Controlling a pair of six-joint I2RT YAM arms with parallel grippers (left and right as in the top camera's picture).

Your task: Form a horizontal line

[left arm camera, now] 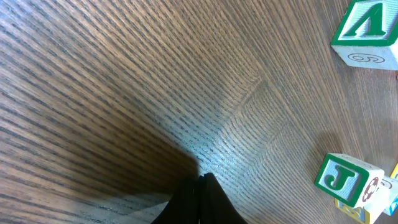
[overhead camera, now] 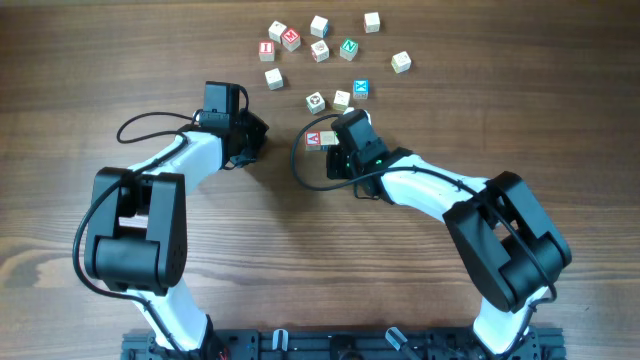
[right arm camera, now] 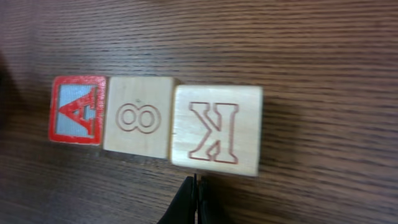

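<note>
Three small wooden cubes lie side by side in a straight row in the right wrist view: a red-framed A cube (right arm camera: 78, 110), a pale cube marked 8 (right arm camera: 138, 117) and a pale K cube (right arm camera: 216, 129), their sides touching. My right gripper (right arm camera: 196, 182) is shut, its tip right at the K cube's near edge and holding nothing. From overhead only the red A cube (overhead camera: 314, 139) and the 8 cube show beside the right gripper (overhead camera: 336, 136), which covers the K cube. My left gripper (overhead camera: 256, 136) hovers to the left of the row, shut and empty over bare wood (left arm camera: 202, 177).
Several loose letter cubes (overhead camera: 320, 50) are scattered at the back of the table. Three more (overhead camera: 342, 99) sit just behind the right gripper. The left wrist view shows a green V cube (left arm camera: 367, 31) and a green J cube (left arm camera: 348, 180) at its right edge.
</note>
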